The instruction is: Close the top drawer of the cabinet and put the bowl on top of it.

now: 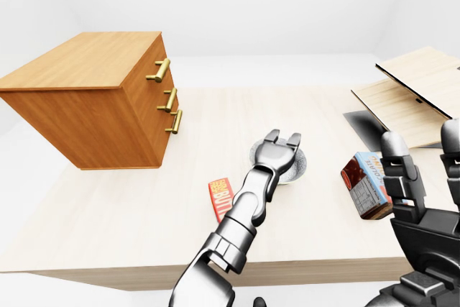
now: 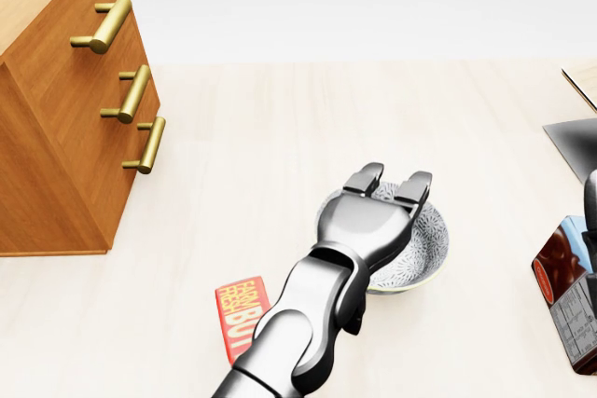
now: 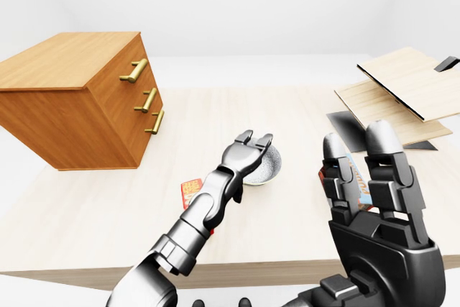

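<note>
Hovering open-fingered, the left hand (image 2: pixel 364 226) is held over the bowl (image 2: pixel 424 240) beneath it, evidently for a rim grasp.

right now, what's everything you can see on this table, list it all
table: 1, pale wood, under everything
cabinet: 1, brown wood, left in the left-eye view
handles: 3, brass, in a column on the cabinet
bowl: 1, grey patterned, centre, under the left hand
packet: 1, red, flat, lower left of the bowl
carton: 1, brown, white and blue, right of the bowl
boards: 2, pale wood, top right
sheet: 1, dark grey, under the boards
left hand: 1, silver, open over the bowl
right hand: 1, dark grey, open, lower right
</note>
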